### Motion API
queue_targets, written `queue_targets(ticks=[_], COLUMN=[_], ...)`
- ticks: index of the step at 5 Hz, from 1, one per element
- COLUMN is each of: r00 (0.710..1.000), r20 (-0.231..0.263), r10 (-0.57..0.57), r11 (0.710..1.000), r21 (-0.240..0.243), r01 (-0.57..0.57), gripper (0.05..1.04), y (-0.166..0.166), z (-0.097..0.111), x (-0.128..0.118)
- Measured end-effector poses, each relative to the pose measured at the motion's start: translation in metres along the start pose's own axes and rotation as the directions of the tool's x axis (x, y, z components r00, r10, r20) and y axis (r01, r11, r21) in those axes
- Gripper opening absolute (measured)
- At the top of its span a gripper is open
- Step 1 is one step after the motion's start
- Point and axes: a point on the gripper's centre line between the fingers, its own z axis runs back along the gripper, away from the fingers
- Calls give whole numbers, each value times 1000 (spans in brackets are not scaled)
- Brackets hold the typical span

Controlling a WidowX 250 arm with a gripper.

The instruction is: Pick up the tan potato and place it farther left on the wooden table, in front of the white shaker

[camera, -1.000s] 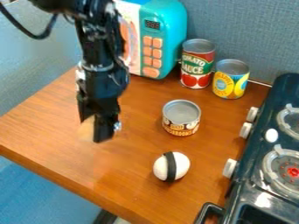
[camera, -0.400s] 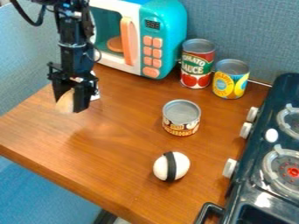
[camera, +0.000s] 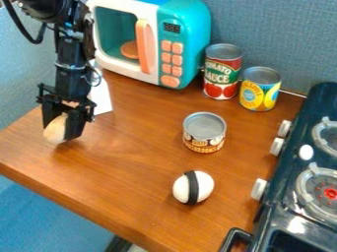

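At the left of the wooden table, low over its surface, is the black gripper [camera: 63, 137], shut on a pale tan rounded object [camera: 55, 129]. The fingers partly cover that object, and whether it touches the table I cannot tell. Behind the gripper stands a white item [camera: 101, 96], partly hidden by the arm. Off to the right are a small mushroom can [camera: 204, 132] and, in front of it, a white egg-shaped piece with a black band [camera: 193, 187].
A teal and white toy microwave [camera: 184, 44] stands at the back. Beside it are a tomato sauce can [camera: 222, 72] and a yellow fruit can [camera: 260, 88]. The dark toy stove [camera: 289, 197] lines the right side. The wooden table's [camera: 125, 224] front edge slants across the lower left.
The gripper has moved left with the tan object, first away from the viewer, then slightly down. The microwave's front and the white item behind the arm have come into sight.
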Motion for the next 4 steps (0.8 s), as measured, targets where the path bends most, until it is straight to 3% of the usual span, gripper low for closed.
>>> queue_targets(ticks=[2, 3, 4], r00=[999, 999, 999], r20=[-52, -54, -48], r10=[-9, -9, -8], r11=[999, 999, 1000], r21=[36, 35, -2], r01=[11, 11, 8], gripper=[645, 644, 686], y=[1, 3, 6], z=[-17, -20, -21], x=[-12, -12, -12])
